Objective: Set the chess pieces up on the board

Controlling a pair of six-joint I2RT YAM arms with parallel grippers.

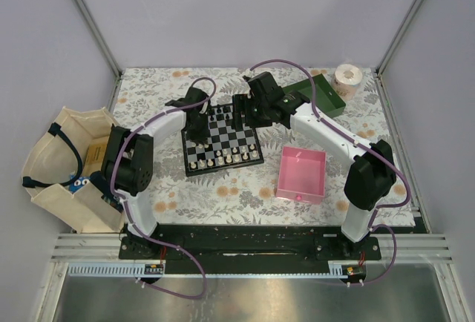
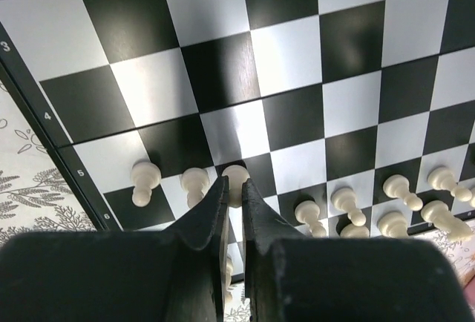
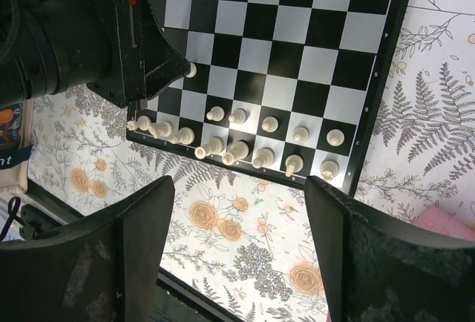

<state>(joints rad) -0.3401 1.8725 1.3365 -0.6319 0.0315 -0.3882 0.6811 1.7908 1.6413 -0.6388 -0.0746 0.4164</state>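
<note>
Left tool (image 2: 234, 188), clenched on a white pawn (image 2: 236, 174), reaches down over the board (image 2: 223, 70) at the counter's (image 1: 223, 196) middle. Right tool (image 3: 237, 185) gapes wide, empty, hovering above the board's far right part.

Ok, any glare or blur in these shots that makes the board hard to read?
Left wrist: soft sheen washes the board's middle squares; the fingers are blurred, the pawn between their tips sharp. Right wrist: board crisp, own fingers dark and out of focus. Top: even light, pieces too small to tell apart.
</note>
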